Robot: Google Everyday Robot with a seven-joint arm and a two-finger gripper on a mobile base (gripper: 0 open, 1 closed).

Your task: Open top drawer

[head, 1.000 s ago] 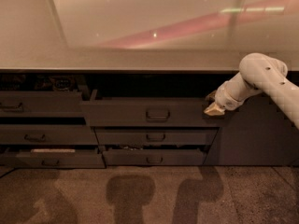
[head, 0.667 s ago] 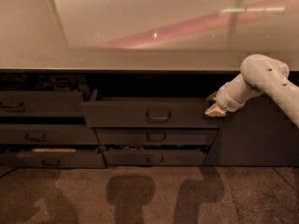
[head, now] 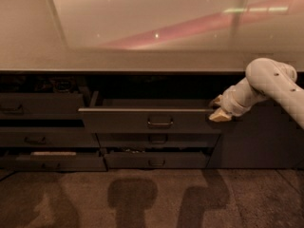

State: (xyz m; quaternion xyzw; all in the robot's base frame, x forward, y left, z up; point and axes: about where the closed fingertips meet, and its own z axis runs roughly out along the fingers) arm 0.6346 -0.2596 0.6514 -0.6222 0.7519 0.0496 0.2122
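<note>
Wide dark-grey top drawer (head: 118, 122) had slid slightly further out vs 1 s ago. The pale gripper (head: 220, 112) was at its right corner, grip state couldn't be told. Task prob. nearly done.

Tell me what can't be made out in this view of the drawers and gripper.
- Inside the top drawer: camera view, hidden by its own front and the shadow under the countertop.
- The gripper at the drawer's right top corner: contact with the edge unclear in dim light.
- The arm: cut off by the right edge.
</note>
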